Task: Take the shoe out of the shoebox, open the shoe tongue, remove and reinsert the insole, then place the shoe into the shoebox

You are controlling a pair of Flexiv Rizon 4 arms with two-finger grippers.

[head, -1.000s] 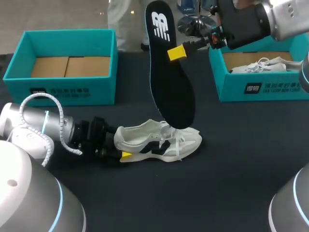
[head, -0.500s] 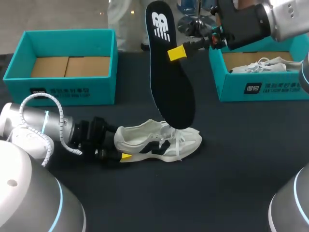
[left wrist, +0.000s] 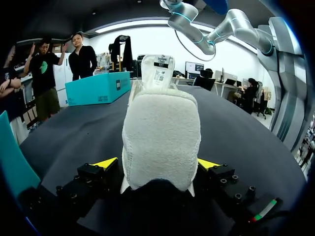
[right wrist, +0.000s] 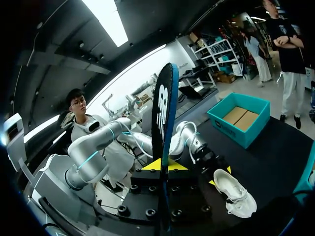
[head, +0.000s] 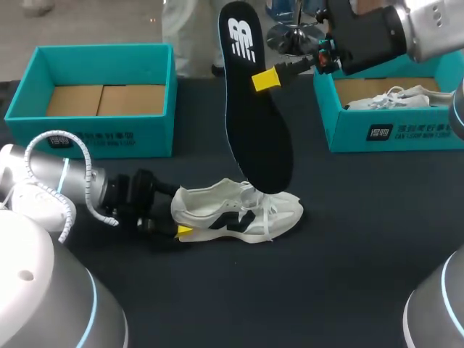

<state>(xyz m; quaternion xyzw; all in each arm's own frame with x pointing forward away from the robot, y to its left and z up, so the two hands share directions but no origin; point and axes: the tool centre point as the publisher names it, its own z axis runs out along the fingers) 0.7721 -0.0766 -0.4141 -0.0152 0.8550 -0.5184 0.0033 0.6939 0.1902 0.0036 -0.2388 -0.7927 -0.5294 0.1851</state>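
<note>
Over the last second the left arm (head: 51, 177) has shifted slightly, so its silver link and cable loop sit a touch further left and back. The white shoe (head: 239, 210), the black insole (head: 257, 138) and the right arm (head: 406, 32) have not moved.

Only the left wrist view shows both yellow fingers of the left tool (left wrist: 157, 164) pressed against the two sides of the shoe's heel, gripping it. The head view shows just the near finger. The right wrist view shows the insole edge-on, clamped in the right tool (right wrist: 162, 166).

The left arm lies low along the table (head: 348, 246), its tool level, with the shoe upright on its sole mid-table. The right arm comes in high from the right and holds the insole nearly upright. The insole's lower end is over the shoe's laces, but contact cannot be judged.
</note>
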